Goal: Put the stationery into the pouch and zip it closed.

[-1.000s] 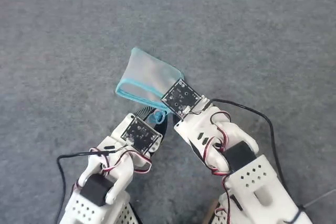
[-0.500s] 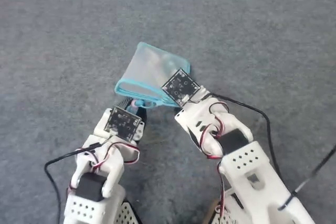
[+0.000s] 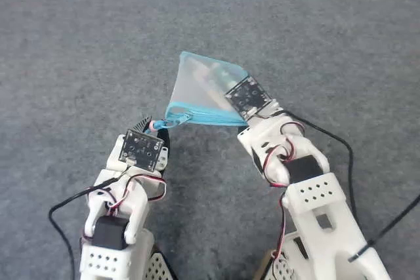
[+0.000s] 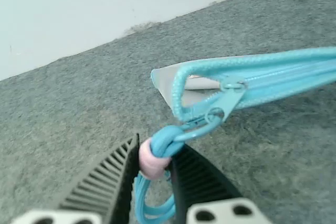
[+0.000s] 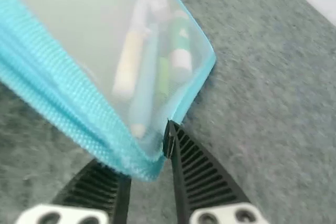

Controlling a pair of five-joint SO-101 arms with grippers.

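Observation:
The translucent pouch (image 3: 207, 86) with blue trim hangs stretched between my two grippers. In the right wrist view several pens (image 5: 149, 72) show through its mesh. My left gripper (image 3: 156, 129) is shut on the pink bead and blue cord (image 4: 156, 153) tied to the zipper slider (image 4: 229, 92). The slider sits near the pouch's left end, with a small gap (image 4: 198, 82) beside it. The zipper line (image 3: 203, 115) runs straight. My right gripper (image 3: 237, 117) is shut on the pouch's other corner (image 5: 140, 163), one finger on each side of the blue edge.
Grey carpet-like cloth (image 3: 79, 57) covers the table on all sides. A pale wall (image 4: 79, 9) rises beyond the far edge. Black cables (image 3: 328, 142) trail from both arms near the front.
My left gripper pulled the zipper cord left and back, drawing the open mouth into a straight closed line. My right gripper carried its corner rightward, and the pouch shifted right and went taut.

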